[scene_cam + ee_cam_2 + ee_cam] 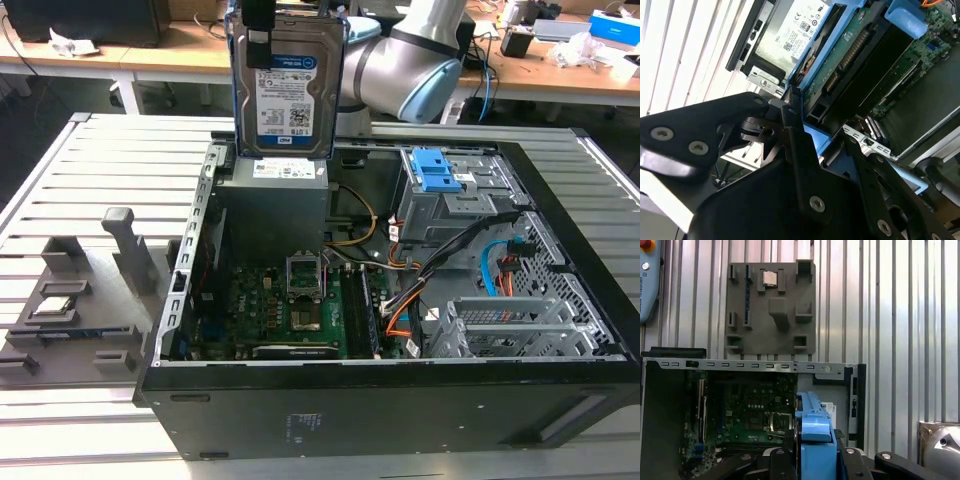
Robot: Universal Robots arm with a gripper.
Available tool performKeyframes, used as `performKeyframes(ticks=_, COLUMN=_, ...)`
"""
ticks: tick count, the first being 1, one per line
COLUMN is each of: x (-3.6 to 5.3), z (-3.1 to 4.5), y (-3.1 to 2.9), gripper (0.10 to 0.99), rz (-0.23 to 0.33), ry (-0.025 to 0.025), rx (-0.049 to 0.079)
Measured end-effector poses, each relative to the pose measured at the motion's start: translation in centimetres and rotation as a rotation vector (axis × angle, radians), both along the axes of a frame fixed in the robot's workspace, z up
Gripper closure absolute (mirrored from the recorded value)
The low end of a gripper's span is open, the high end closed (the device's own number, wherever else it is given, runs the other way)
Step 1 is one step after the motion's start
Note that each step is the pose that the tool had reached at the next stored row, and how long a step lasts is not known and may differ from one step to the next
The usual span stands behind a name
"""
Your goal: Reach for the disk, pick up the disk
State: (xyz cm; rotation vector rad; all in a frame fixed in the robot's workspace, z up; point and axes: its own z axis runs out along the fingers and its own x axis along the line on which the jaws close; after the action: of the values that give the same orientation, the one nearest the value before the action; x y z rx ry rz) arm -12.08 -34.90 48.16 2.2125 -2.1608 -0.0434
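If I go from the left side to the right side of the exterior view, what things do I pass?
Gray tray with a small chip on it → disk held up high → blue brackets → blue cable.

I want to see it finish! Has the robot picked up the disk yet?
Reaching looks done: the claw is shut on the disk. Lifting is in hand and looks done too: the disk hangs upright above the open computer case. Nothing seems left.
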Motion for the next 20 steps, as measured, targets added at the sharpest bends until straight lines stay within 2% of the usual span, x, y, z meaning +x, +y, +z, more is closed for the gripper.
performKeyframes(ticks=4, x=1.85, z=0.0, y=0.2, gripper=0.718, rz=0.0, ry=0.0001, rx=0.0)
performKeyframes(ticks=12, x=4.49, z=0.01, y=0.3, gripper=0.718, rz=0.0, ry=0.0003, rx=0.001)
performKeyframes(ticks=14, x=4.74, z=0.0, y=0.31, gripper=0.718, rz=-0.002, ry=0.0003, rx=0.015)
performKeyframes(ticks=15, x=4.77, z=0.0, y=0.3, gripper=0.718, rz=-0.005, ry=0.0005, rx=0.027)
performKeyframes(ticks=17, x=4.79, z=0.0, y=0.31, gripper=0.718, rz=-0.012, ry=0.001, rx=0.06)
performKeyframes(ticks=18, x=4.8, z=-0.02, y=0.31, gripper=0.718, rz=-0.02, ry=0.0008, rx=0.069)
performKeyframes(ticks=20, x=4.89, z=-0.11, y=0.3, gripper=0.718, rz=-0.043, ry=0.0004, rx=0.069)
